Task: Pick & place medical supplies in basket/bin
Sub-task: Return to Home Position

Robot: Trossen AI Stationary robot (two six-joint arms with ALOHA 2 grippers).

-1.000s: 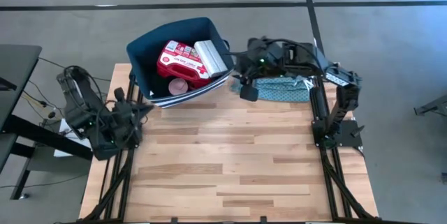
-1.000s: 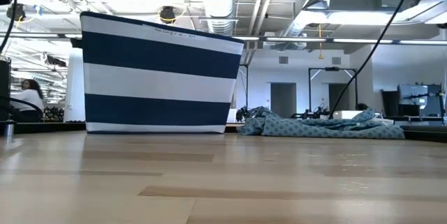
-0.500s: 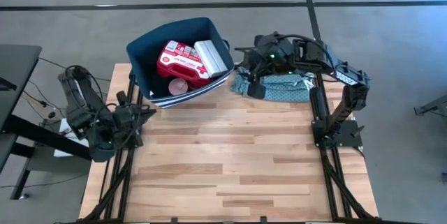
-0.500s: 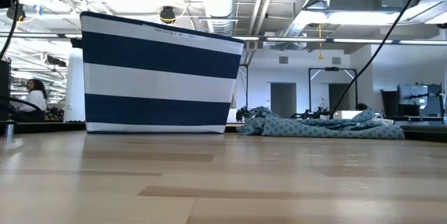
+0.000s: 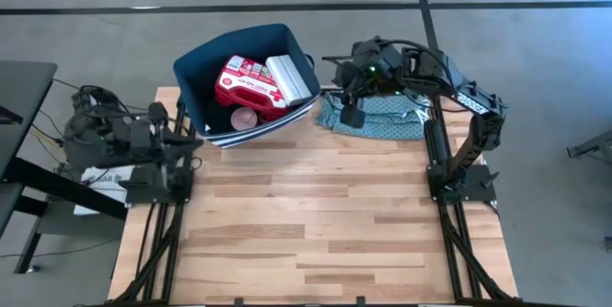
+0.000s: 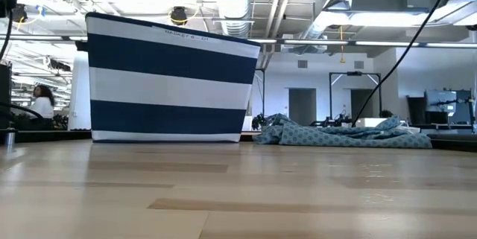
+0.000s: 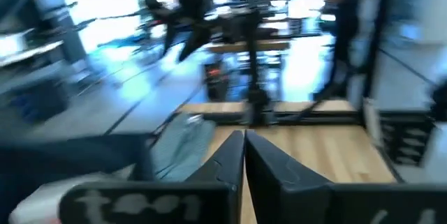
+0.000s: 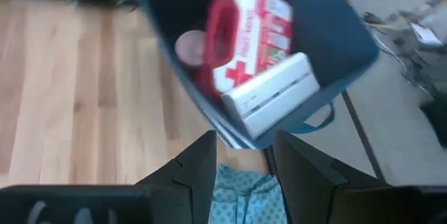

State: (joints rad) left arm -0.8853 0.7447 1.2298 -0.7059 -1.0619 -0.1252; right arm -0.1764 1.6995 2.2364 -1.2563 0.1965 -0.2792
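Observation:
The navy, white-striped bin (image 5: 191, 68) stands on the table's far left part (image 6: 171, 83). Inside it lie the red first-aid pouch (image 5: 245, 82) (image 8: 244, 32), a light flat box (image 5: 291, 78) (image 8: 274, 93) and a pink round tub (image 5: 246, 119) (image 8: 188, 45). My right gripper (image 5: 352, 116) (image 8: 243, 155) hangs open just right of the bin, above the teal cloth (image 5: 387, 120), with nothing between its fingers. My left gripper (image 5: 184, 141) (image 7: 244, 147) is shut and empty at the table's left edge, pointing about level across the table.
The teal patterned cloth (image 6: 343, 135) lies crumpled at the far right, by the right arm's base. The wooden tabletop (image 5: 316, 221) stretches bare from the middle to the near edge. A person (image 6: 41, 105) sits in the room beyond the table.
My left arm has risen at the table's left edge and rolled its wrist, tipping the shut gripper up toward level. My right gripper has drifted a little toward the right, away from the bin's rim and over the teal cloth, staying open.

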